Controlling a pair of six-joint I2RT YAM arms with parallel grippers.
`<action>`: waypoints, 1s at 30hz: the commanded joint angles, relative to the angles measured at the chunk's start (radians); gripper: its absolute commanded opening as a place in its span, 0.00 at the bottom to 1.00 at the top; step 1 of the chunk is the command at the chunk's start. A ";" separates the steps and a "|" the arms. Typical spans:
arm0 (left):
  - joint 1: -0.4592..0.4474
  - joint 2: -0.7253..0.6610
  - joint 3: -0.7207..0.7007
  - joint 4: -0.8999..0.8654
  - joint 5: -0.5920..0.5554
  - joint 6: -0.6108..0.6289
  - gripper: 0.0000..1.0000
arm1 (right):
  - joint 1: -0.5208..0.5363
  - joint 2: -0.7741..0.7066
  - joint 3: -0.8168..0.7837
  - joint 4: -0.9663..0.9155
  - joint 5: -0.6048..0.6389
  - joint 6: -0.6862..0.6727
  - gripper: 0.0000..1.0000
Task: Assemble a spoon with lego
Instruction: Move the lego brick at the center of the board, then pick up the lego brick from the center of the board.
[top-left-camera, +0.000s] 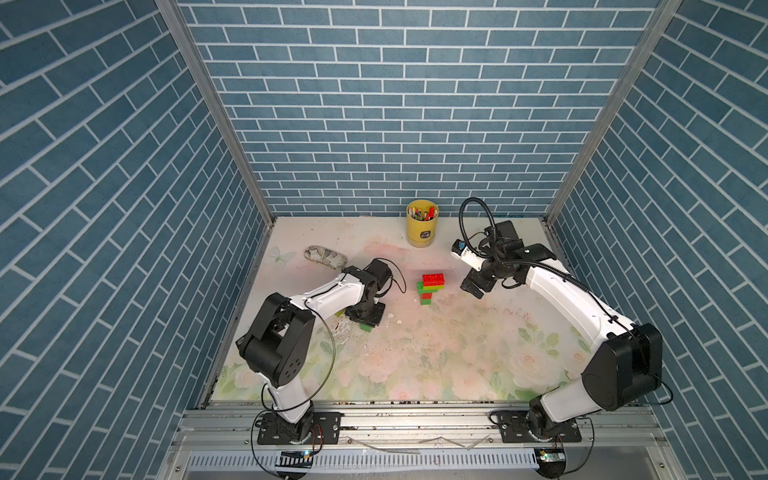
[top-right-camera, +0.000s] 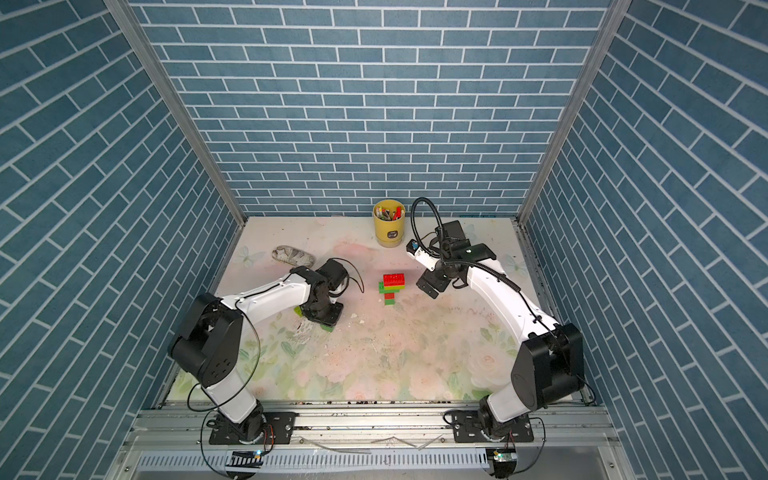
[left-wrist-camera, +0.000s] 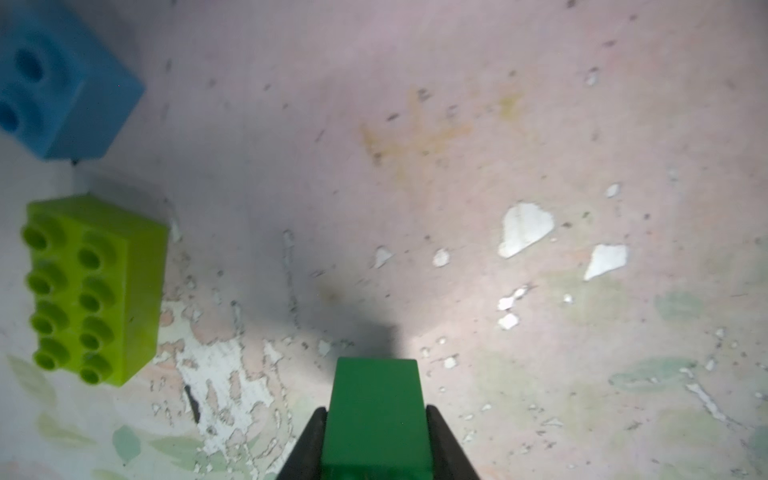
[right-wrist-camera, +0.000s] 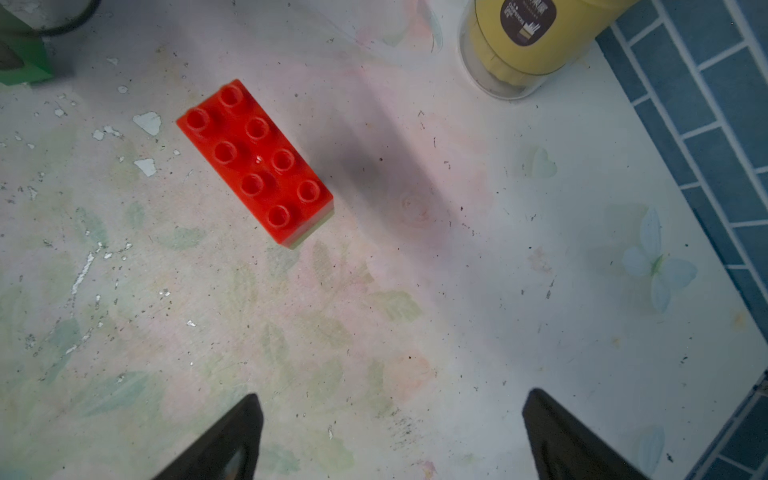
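A joined lego stack, the partial spoon (top-left-camera: 430, 289), stands mid-table in both top views, with a narrow green-and-red stem under a wider green, lime and red head. Its red top brick (right-wrist-camera: 255, 162) shows studs-up in the right wrist view. My left gripper (left-wrist-camera: 376, 409) is shut on a dark green brick (left-wrist-camera: 376, 386), low over the table to the left of the stack. A lime oblong brick (left-wrist-camera: 95, 291) and a light-blue brick (left-wrist-camera: 62, 83) lie loose beside it. My right gripper (right-wrist-camera: 390, 432) hangs open and empty just right of the stack.
A yellow cup of pens (top-left-camera: 422, 224) stands at the back centre, close to the right wrist. A grey crumpled object (top-left-camera: 326, 257) lies at the back left. Blue brick-pattern walls enclose three sides. White paint flakes (left-wrist-camera: 523, 228) dot the floral tabletop.
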 joint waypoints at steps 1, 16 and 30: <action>-0.056 0.052 0.069 -0.016 -0.037 0.051 0.45 | -0.014 -0.052 -0.034 0.053 -0.034 0.078 0.98; -0.075 -0.031 -0.030 0.152 -0.023 0.049 0.59 | -0.053 -0.079 -0.060 0.056 -0.048 0.086 0.99; -0.075 -0.025 -0.081 0.214 -0.009 0.026 0.42 | -0.055 -0.068 -0.046 0.046 -0.052 0.087 0.98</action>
